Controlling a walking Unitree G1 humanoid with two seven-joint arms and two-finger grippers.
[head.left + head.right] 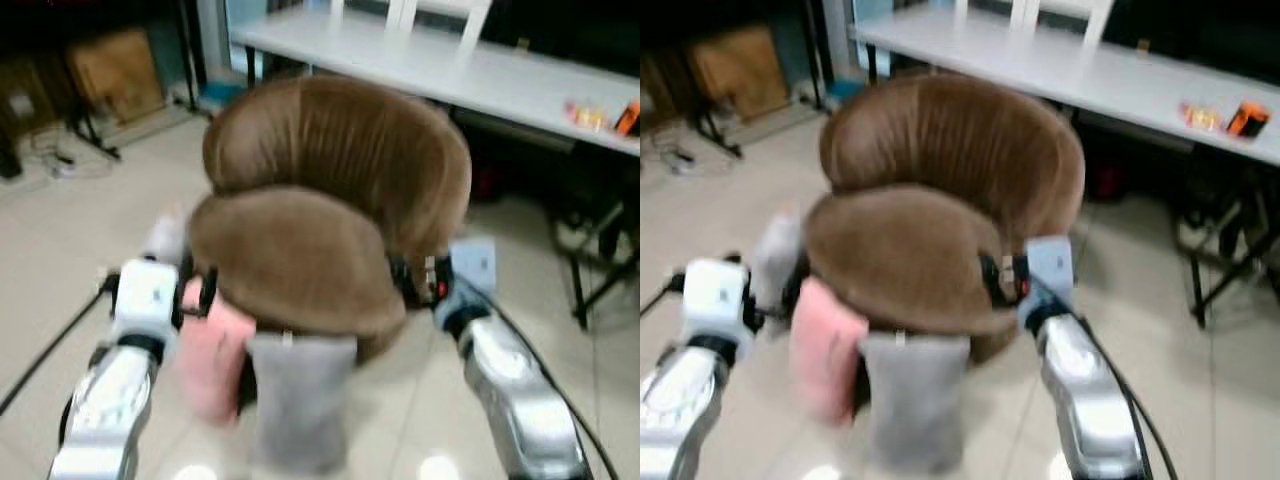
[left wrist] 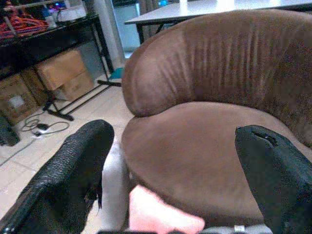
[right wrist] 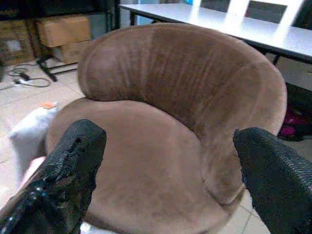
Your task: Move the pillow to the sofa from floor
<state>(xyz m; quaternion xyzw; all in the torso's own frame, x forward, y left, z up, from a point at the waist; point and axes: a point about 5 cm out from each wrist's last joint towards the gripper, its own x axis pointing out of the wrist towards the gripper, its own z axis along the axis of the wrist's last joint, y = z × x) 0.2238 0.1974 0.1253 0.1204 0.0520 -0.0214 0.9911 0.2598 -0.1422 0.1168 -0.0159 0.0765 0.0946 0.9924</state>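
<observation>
No legible writing. Pillow point(image 1: 298, 400), grey and pink, soft, hangs before the brown sofa point(image 1: 330, 200) seat front. Left gripper point(image 2: 170, 180) and right gripper point(image 3: 165, 180) both spread wide, clasping nothing, flanking the seat.

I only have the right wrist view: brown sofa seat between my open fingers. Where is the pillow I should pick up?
Observer: A grey pillow stands on the floor, leaning against the front of the sofa, between your two arms.
Operator: Is it the only one?
Observer: No. A pink pillow leans beside it, on your left arm's side.
Operator: Where is my left gripper?
Observer: The left gripper is at the left edge of the seat, fingers apart, with the pink pillow just under it.
Operator: And the right gripper?
Observer: From the head, the right gripper sits at the right edge of the seat, above floor level.
</observation>
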